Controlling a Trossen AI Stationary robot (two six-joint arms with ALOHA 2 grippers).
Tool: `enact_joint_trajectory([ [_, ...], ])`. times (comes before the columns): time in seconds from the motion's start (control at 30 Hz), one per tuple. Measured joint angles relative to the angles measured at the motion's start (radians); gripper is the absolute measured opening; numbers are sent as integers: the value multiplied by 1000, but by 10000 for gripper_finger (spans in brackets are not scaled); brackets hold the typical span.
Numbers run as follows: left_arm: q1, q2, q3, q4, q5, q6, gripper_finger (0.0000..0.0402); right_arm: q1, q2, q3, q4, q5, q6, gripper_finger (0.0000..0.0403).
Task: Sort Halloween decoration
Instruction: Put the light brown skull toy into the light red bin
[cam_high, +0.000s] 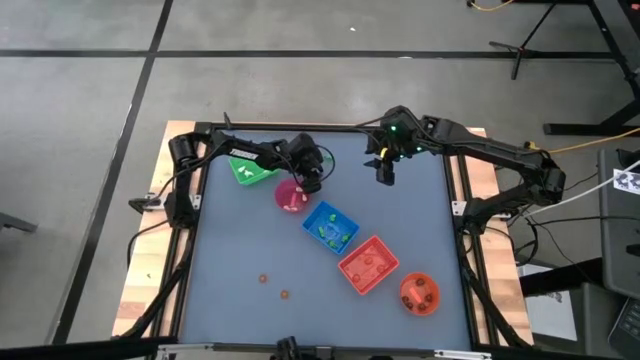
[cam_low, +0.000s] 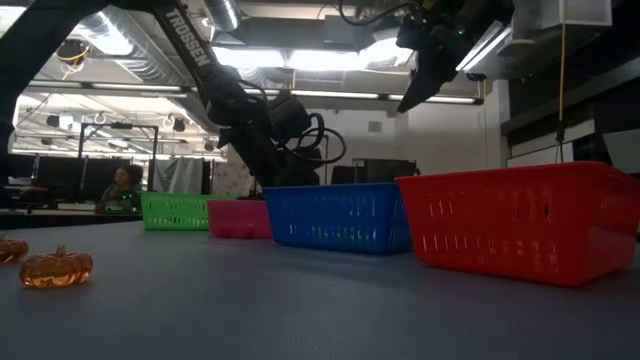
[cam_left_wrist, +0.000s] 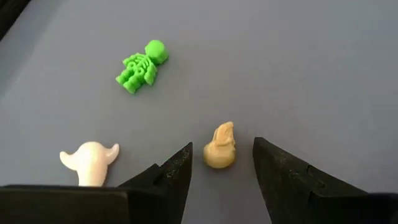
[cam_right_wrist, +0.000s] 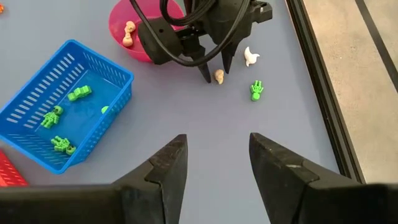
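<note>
My left gripper (cam_left_wrist: 222, 144) is open and low over the table, one finger on each side of a small tan trinket (cam_left_wrist: 219, 149) without touching it. A green skeleton (cam_left_wrist: 142, 67) and a white trinket (cam_left_wrist: 90, 160) lie on the table close by. The right wrist view shows the same group: tan trinket (cam_right_wrist: 219, 76), white trinket (cam_right_wrist: 250, 57), green skeleton (cam_right_wrist: 257, 90), just past the pink bowl (cam_right_wrist: 143, 31). My right gripper (cam_right_wrist: 217, 162) is open and hovers high above the table (cam_high: 385, 172), holding nothing.
A diagonal row of containers crosses the table: green tray (cam_high: 250, 168), pink bowl (cam_high: 291, 195), blue tray (cam_high: 330, 227) with green skeletons, red tray (cam_high: 368, 264), orange bowl (cam_high: 419, 292). Two orange pumpkins (cam_high: 264, 279) (cam_high: 284, 294) lie near the front edge.
</note>
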Motion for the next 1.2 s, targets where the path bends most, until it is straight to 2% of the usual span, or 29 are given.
enact_joint_trajectory([
  [0.77, -5, 7, 1, -5, -7, -8, 157, 0, 0, 0, 4, 0, 0, 170],
  [1.2, -6, 7, 0, -5, -16, -9, 115, 0, 0, 0, 3, 0, 0, 170],
])
